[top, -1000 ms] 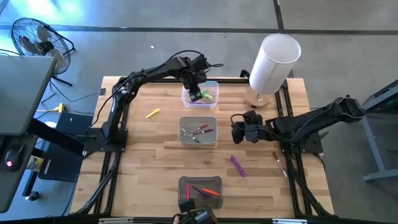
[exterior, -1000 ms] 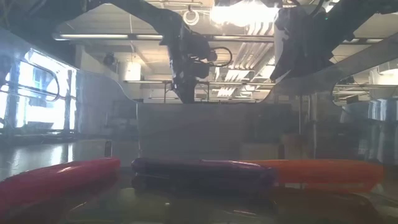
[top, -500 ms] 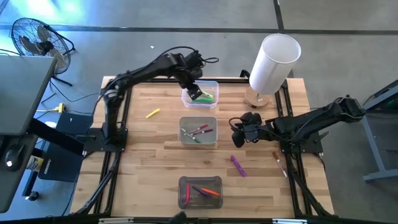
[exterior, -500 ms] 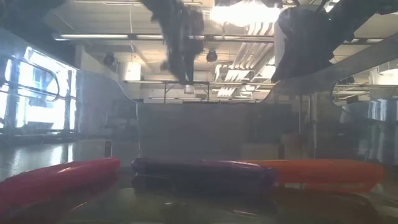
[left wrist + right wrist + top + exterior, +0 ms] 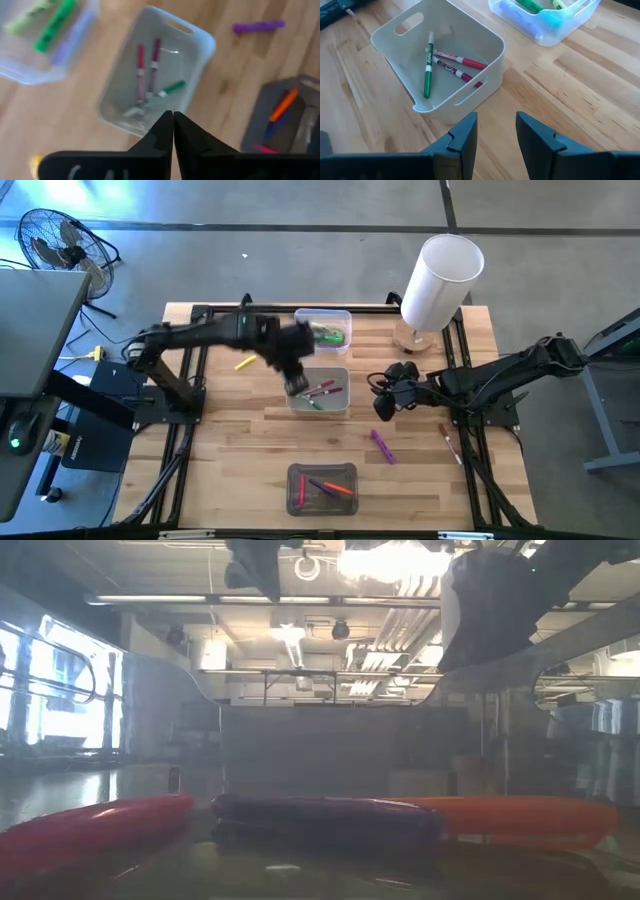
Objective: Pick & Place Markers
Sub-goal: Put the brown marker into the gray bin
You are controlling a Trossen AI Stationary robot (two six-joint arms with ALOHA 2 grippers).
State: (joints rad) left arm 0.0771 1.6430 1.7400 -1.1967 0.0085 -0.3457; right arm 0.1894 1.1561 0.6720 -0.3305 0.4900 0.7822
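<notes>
My left gripper hangs shut and empty over the left rim of the middle white bin. That bin holds two red markers and a green one. The far clear bin holds a green marker. The near grey bin holds orange, purple and red markers. A yellow marker, a purple marker and a thin marker lie on the table. My right gripper stands open just right of the middle bin.
A big white cylinder stands at the table's far right corner on a round wooden base. Black frame rails run along the table's left and right sides. Bare wood lies left of the bins and between the middle and near bins.
My left gripper has left the far clear bin and swung toward the table's near edge and slightly left, reaching the middle bin's left rim. A green marker lies in the far bin where the gripper had been. My right gripper has turned and shifted slightly.
</notes>
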